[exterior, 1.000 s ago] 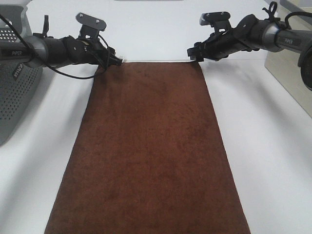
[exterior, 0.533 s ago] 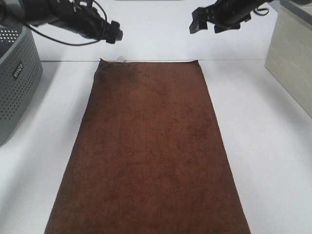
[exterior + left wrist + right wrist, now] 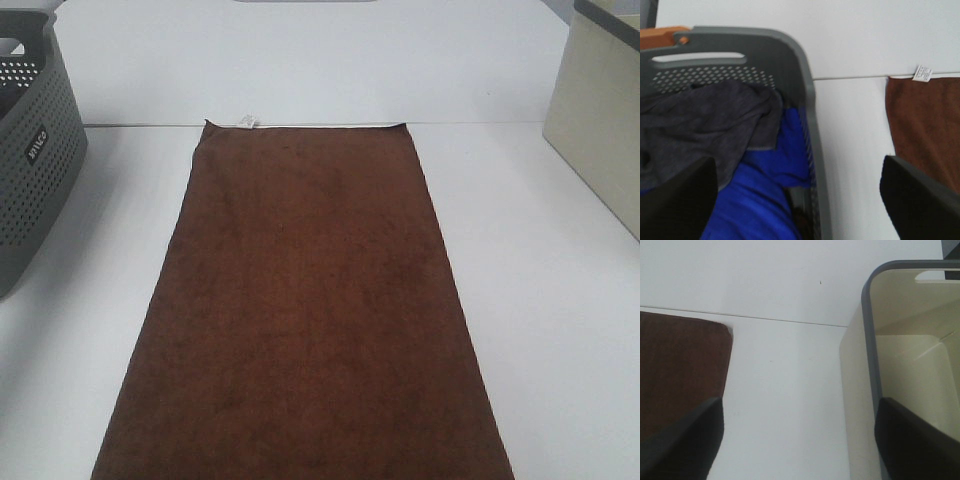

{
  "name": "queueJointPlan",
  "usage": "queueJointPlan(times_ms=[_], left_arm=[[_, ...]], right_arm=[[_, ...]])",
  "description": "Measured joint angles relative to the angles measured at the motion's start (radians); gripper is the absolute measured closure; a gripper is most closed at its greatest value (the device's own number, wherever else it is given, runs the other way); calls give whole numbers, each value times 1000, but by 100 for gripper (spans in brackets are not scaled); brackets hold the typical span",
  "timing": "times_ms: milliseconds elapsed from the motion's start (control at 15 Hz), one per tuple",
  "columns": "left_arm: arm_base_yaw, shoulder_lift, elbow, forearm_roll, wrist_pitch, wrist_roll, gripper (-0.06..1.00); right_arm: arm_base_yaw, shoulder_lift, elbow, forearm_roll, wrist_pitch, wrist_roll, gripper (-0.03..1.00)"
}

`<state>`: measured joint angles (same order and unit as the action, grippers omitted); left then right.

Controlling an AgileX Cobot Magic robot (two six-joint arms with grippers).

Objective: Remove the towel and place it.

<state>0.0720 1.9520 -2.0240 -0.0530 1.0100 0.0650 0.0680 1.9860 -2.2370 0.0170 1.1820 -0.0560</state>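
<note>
Both arms have left the high view; the towel (image 3: 305, 310) lies flat on the bench (image 3: 560, 300), both end effectors spread wide, empty.

Towel (image 3: 305, 300): dark brown plush cloth, matt, short fuzzy nap; small white tag (image 3: 246, 121) on its far short edge looks like printed fabric or paper, cannot tell which.

Table (image 3: 560, 300) under the towel: white, smooth, matt.

Basket (image 3: 30, 170) left of the towel: grey plastic, perforated walls, dull sheen. Inside it, in the left wrist view, a grey cloth (image 3: 705, 125) with soft woven texture over a bright blue cloth (image 3: 765, 200), smoother.

Bin (image 3: 900, 370) right of the towel: cream plastic, smooth, grey rim.
</note>
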Motion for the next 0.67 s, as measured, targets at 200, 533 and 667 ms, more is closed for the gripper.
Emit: queueJointPlan(times_ms=[200, 533, 667], left_arm=[[36, -127, 151, 22, 96, -2, 13], [36, -572, 735, 41, -39, -7, 13], [36, -772, 868, 41, -40, -7, 13]], right_arm=[[0, -111, 87, -4, 24, 5, 18], [0, -601, 682, 50, 33, 10, 20], [0, -835, 898, 54, 35, 18, 20]])
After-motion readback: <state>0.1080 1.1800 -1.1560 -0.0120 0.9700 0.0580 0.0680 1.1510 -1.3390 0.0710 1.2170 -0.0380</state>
